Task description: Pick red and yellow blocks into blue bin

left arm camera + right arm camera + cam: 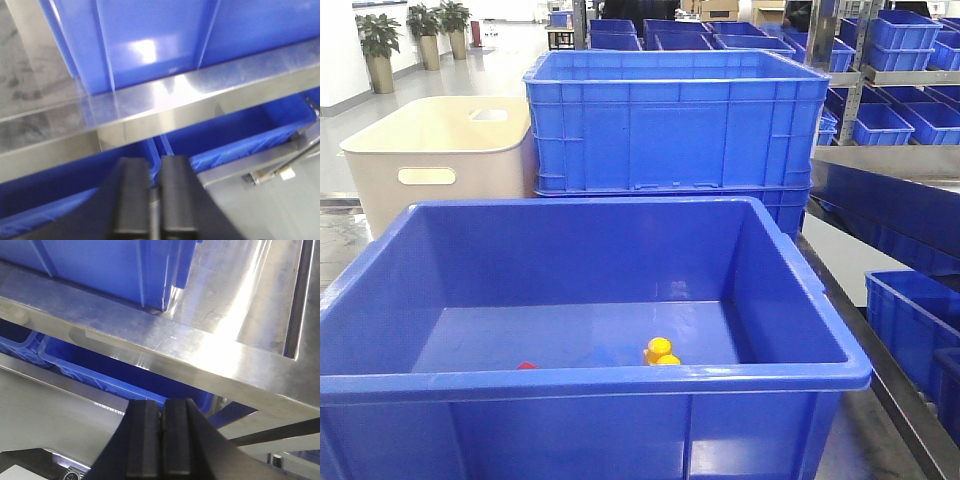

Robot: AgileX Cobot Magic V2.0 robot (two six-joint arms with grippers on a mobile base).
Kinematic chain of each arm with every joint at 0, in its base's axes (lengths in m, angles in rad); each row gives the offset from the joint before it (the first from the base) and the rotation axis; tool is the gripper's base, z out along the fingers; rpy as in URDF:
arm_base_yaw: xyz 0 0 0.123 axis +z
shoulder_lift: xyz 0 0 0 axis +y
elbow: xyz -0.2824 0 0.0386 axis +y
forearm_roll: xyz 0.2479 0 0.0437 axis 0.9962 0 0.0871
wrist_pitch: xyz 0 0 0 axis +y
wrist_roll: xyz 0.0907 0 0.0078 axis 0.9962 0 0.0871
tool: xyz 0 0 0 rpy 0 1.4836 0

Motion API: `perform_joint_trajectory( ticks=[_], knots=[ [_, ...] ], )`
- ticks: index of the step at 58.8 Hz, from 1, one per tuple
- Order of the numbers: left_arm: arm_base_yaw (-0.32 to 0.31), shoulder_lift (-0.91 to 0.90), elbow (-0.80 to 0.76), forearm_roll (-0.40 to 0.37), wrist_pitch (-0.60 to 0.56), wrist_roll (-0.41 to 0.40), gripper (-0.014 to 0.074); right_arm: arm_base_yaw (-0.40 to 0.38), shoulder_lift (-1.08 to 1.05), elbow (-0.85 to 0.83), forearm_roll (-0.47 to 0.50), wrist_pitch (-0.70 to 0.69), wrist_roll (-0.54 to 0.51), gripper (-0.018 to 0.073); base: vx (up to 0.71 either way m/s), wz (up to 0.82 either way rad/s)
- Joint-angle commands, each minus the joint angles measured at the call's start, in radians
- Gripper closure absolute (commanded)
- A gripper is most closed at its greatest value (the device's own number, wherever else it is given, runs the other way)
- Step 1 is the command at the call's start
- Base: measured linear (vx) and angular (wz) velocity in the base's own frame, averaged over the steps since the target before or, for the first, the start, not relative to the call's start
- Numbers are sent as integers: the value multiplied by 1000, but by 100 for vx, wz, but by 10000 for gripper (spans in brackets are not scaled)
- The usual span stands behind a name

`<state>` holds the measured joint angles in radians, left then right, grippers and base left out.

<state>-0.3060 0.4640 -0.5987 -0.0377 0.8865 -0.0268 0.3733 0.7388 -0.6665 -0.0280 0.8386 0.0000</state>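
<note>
Black jaws fill the lower centre of both wrist views: left gripper [155, 200] slightly open, right gripper [161, 440] pressed together, nothing held. Beyond them, steel shelf edges. Front view, lower centre: yellow brick [661, 352] and red cube [527, 365] already lie inside the blue bin [590, 380]. Risk judged small: a gripper catching the shelf edge.

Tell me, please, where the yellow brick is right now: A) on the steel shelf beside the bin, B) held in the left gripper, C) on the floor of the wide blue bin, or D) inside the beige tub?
C: the front view shows the yellow brick lying on the floor of the blue bin, near its front wall.
</note>
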Motion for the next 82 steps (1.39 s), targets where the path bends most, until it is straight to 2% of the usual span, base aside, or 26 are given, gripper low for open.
perform_joint_trajectory(
  ticks=[1,9,40,43,46,51,60,68,82],
  knots=[
    [-2,6,-24,-1,-86,-9,534,-2,-3,-28,-9,-66,-12,575,0,0],
    [-2,6,-24,-1,-81,-9,606,-2,-3,-28,-7,-52,-9,573,0,0],
    [-2,6,-24,-1,-81,-9,604,-2,-3,-28,-7,-51,-11,569,0,0],
    [-2,6,-24,8,-79,-7,603,-2,-3,-28,-7,-51,-11,569,0,0],
    [-2,-3,-17,51,-90,-6,603,-2,-3,-28,-7,-51,-11,569,0,0],
    [28,-50,24,77,-162,-7,603,-2,-3,-28,-6,-51,-11,569,0,0],
    [128,-163,171,77,-414,-7,603,-2,-3,-28,-5,-51,-11,569,0,0],
    [200,-255,301,67,-587,-10,603,-2,-3,-28,-6,-51,-11,569,0,0],
    [266,-382,491,47,-752,-10,603,-2,-3,-28,-6,-51,-11,569,0,0]
  ],
)
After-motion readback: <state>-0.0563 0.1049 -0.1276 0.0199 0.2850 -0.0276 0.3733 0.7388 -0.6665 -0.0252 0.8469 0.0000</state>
